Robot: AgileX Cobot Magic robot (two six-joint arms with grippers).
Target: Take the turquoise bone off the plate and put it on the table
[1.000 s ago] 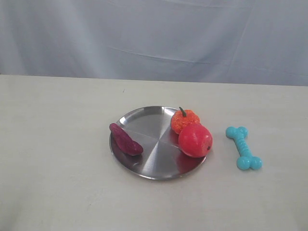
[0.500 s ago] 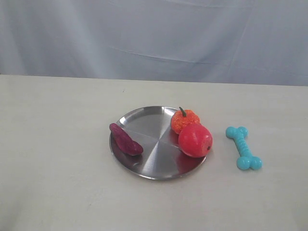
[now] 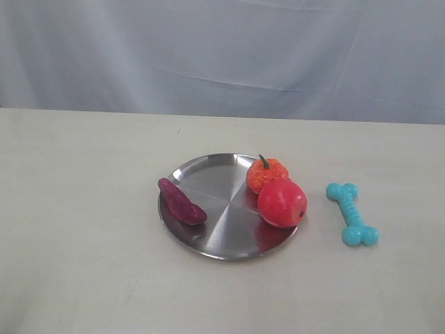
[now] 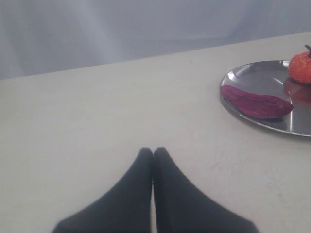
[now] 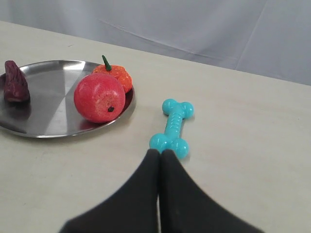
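Observation:
The turquoise bone (image 3: 352,213) lies flat on the cream table (image 3: 83,209), a short way right of the silver plate (image 3: 215,191) and not touching it. In the right wrist view the bone (image 5: 172,128) sits just beyond my right gripper (image 5: 160,152), which is shut with nothing in it. My left gripper (image 4: 153,150) is shut and empty over bare table (image 4: 97,111), well away from the plate (image 4: 252,77). Neither arm shows in the exterior view.
On the plate sit a red apple (image 3: 281,202), a small orange pumpkin (image 3: 266,173) and a purple sweet potato (image 3: 181,202). A pale grey cloth backdrop (image 3: 222,56) hangs behind the table's far edge.

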